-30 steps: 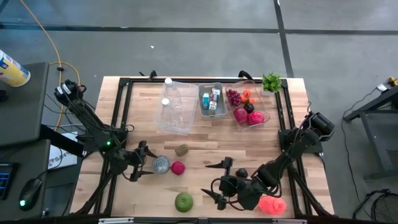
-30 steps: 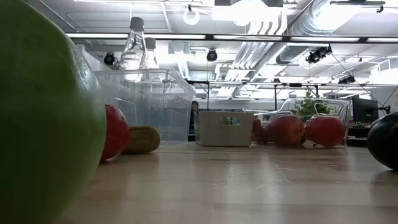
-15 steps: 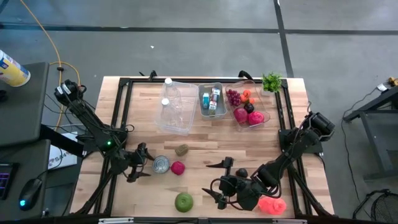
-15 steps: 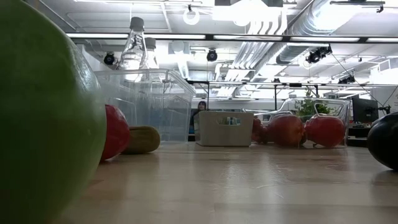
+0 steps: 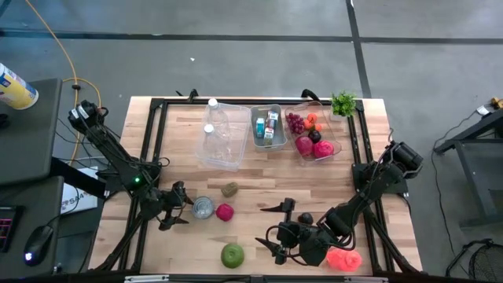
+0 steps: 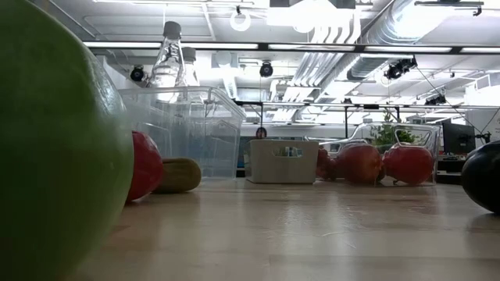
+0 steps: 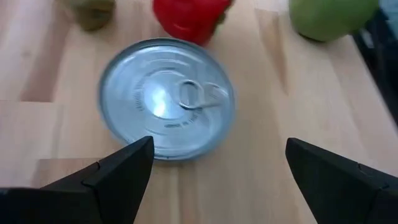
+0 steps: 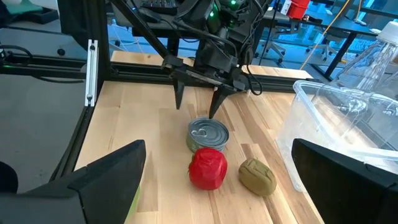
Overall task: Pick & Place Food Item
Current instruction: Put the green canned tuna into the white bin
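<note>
A silver can (image 5: 203,207) stands upright on the wooden table, its pull-tab lid (image 7: 166,106) facing up. My left gripper (image 5: 174,207) (image 7: 217,171) is open just to the can's left, with the can a little ahead of its fingertips. A red fruit (image 5: 225,211) (image 8: 208,168) sits right of the can and an olive-brown item (image 5: 229,189) (image 8: 257,176) lies beyond it. A green apple (image 5: 233,254) (image 6: 55,140) rests near the near edge. My right gripper (image 5: 271,229) (image 8: 217,180) is open, high over the near right part of the table, pointing left.
Along the far side stand a clear bin (image 5: 222,137) with bottles, a small grey bin (image 5: 267,126) with cartons, a clear bin (image 5: 316,135) of fruit, and a green plant (image 5: 343,102). A dark fruit (image 5: 305,218) and a pink item (image 5: 343,259) lie by the right arm.
</note>
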